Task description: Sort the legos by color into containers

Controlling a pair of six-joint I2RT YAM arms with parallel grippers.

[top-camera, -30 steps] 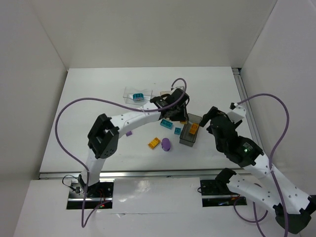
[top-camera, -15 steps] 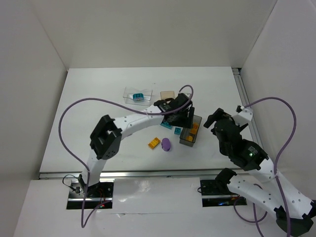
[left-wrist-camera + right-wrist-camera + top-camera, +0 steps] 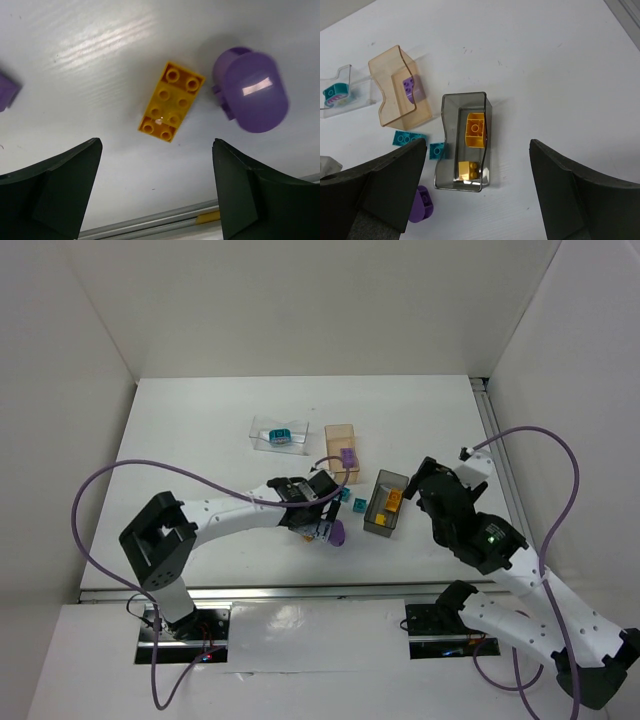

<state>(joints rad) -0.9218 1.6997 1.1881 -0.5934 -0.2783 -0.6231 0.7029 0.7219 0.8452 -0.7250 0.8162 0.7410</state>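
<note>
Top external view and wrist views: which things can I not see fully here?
Orange-yellow brick: top external view, largely hidden under the left arm.
Small purple piece: left wrist view, cut off by the left edge.
Clear bin: right wrist view, cut off by the left edge.
Purple oval: right wrist view, partly behind the jaws.

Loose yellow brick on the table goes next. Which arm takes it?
Left. Its open fingers bracket the yellow brick directly below; the right arm's fingers hang open over the grey bin, away from it.
</note>
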